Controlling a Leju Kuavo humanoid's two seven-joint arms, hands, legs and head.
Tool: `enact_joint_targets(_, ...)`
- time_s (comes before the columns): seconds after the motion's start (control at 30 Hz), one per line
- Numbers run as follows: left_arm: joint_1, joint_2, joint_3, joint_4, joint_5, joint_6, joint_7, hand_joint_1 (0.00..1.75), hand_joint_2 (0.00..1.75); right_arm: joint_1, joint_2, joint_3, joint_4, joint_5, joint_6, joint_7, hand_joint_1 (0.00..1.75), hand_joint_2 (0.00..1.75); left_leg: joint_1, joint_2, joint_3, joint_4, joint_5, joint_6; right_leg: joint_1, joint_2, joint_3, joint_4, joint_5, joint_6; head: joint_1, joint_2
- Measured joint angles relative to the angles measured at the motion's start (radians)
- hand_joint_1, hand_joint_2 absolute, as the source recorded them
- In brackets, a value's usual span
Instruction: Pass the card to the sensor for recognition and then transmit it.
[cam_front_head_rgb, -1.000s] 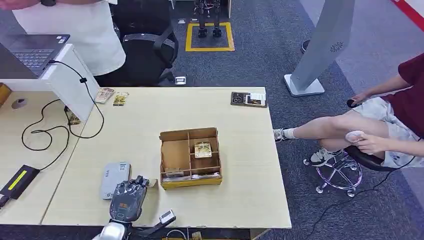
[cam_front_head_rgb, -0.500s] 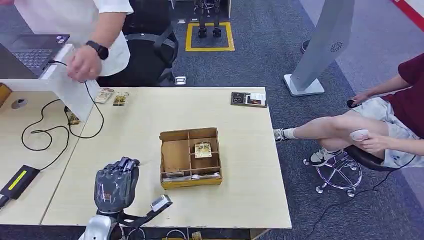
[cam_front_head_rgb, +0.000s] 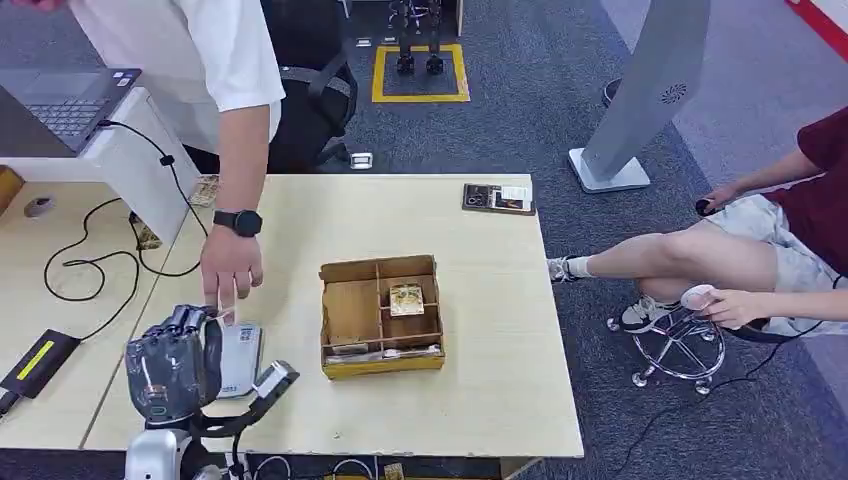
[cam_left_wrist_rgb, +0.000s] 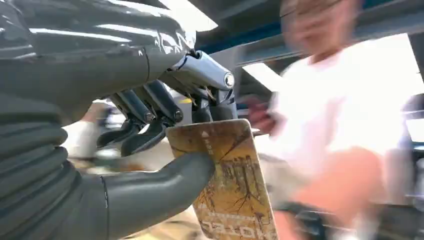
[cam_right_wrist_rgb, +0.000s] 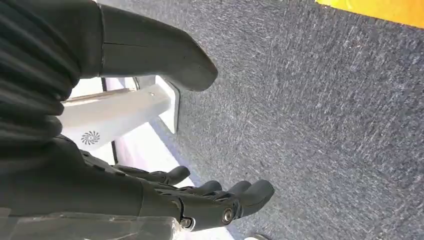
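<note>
The left hand (cam_front_head_rgb: 172, 362) is raised above the near left corner of the pale wooden counter (cam_front_head_rgb: 480, 330), to the left of the open brown cardboard divider box (cam_front_head_rgb: 380, 314). In the left wrist view this hand (cam_left_wrist_rgb: 150, 125) grasps a tan, gold-printed rectangular card (cam_left_wrist_rgb: 227, 180): the thick grey thumb (cam_left_wrist_rgb: 165, 182) presses on one face of the card and the darker fingers (cam_left_wrist_rgb: 145, 127) curl in behind its upper edge. The card stands roughly on end, tilted slightly, with most of its printed face clear of the thumb.

The flat light-grey card sensor (cam_front_head_rgb: 240, 357) lies on the counter just left of the divider box, partly covered by the left hand in the head view. A person's hand (cam_front_head_rgb: 229, 272) with a black wristwatch (cam_front_head_rgb: 238, 222) reaches down just above the sensor, to the upper left of the divider box, with the fingertips close to the robot's fingers; contact cannot be determined.

The divider box holds a small gold card (cam_front_head_rgb: 406, 298) in one of its right-hand compartments and flat items along its front row.

The right hand (cam_right_wrist_rgb: 200, 197) hangs over dark grey carpet (cam_right_wrist_rgb: 310, 115), away from the divider box, with fingers extended and apart, grasping nothing.

A second person in red (cam_front_head_rgb: 790, 230) sits well to the right of the divider box.
</note>
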Motion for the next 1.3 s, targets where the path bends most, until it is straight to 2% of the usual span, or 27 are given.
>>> enact_joint_targets(0.03, -0.026, 0.051, -0.051, 0.033, 0.0, 0.0, 0.145, 1.75, 1.75, 0.0, 0.0, 0.0, -0.001, 0.0, 0.0, 0.0, 0.0, 1.75, 0.0, 0.0, 0.0, 0.0, 0.0, 0.0, 0.0, 0.0, 0.001, 0.001, 0.0, 0.0, 0.0, 0.0)
enact_joint_targets(0.07, -0.047, 0.1, -0.096, 0.059, 0.0, -0.001, 0.245, 1.75, 1.75, 0.0, 0.0, 0.0, -0.001, 0.0, 0.0, 0.0, 0.0, 1.75, 0.0, 0.0, 0.0, 0.0, 0.0, 0.0, 0.0, 0.0, 0.001, 0.001, 0.0, 0.0, -0.003, 0.0)
enact_joint_targets(0.1, -0.064, 0.129, -0.139, 0.087, 0.0, -0.001, 0.313, 1.75, 1.75, 0.0, 0.0, 0.0, -0.001, 0.0, 0.0, 0.001, 0.0, 1.75, 0.0, -0.001, 0.0, -0.001, 0.001, -0.001, 0.0, -0.001, 0.002, 0.001, 0.0, 0.0, -0.005, 0.0)
enact_joint_targets(0.13, -0.076, 0.159, -0.169, 0.113, 0.0, -0.001, 0.321, 1.75, 1.75, -0.001, 0.0, 0.0, -0.002, 0.0, 0.0, 0.001, 0.0, 1.75, 0.0, -0.001, 0.0, -0.001, 0.001, -0.001, 0.0, -0.001, 0.003, 0.001, 0.0, 0.0, -0.005, 0.0)
enact_joint_targets(0.27, -0.099, 0.223, -0.257, 0.196, 0.0, -0.001, 0.296, 1.75, 1.75, 0.0, 0.0, 0.0, -0.002, -0.002, 0.0, 0.001, 0.0, 1.75, 0.0, 0.001, 0.0, 0.0, 0.001, -0.001, 0.0, 0.001, 0.003, 0.0, 0.0, 0.0, -0.003, 0.0)
enact_joint_targets(0.4, -0.115, 0.254, -0.302, 0.272, 0.0, -0.001, 0.296, 1.75, 1.75, 0.0, 0.0, 0.0, -0.002, -0.002, 0.0, 0.0, 0.0, 1.75, 0.0, 0.0, 0.0, 0.0, 0.001, -0.001, 0.0, 0.0, 0.002, 0.0, 0.0, 0.0, -0.003, 0.0)
enact_joint_targets(0.7, -0.134, 0.262, -0.36, 0.366, 0.0, -0.001, 0.296, 1.75, 1.75, 0.0, 0.0, 0.0, -0.002, -0.003, 0.0, -0.003, 0.0, 1.75, 0.0, 0.0, 0.0, 0.0, 0.001, -0.001, 0.0, 0.0, 0.002, 0.0, 0.0, 0.0, -0.003, 0.0)
enact_joint_targets(1.3, -0.153, 0.258, -0.392, 0.413, 0.0, 0.0, 0.296, 1.75, 1.75, -0.001, 0.0, 0.0, -0.002, -0.004, 0.0, -0.006, 0.0, 1.75, 0.0, 0.0, 0.0, 0.0, 0.001, -0.001, 0.0, 0.0, 0.003, 0.0, 0.0, 0.0, -0.002, 0.0)
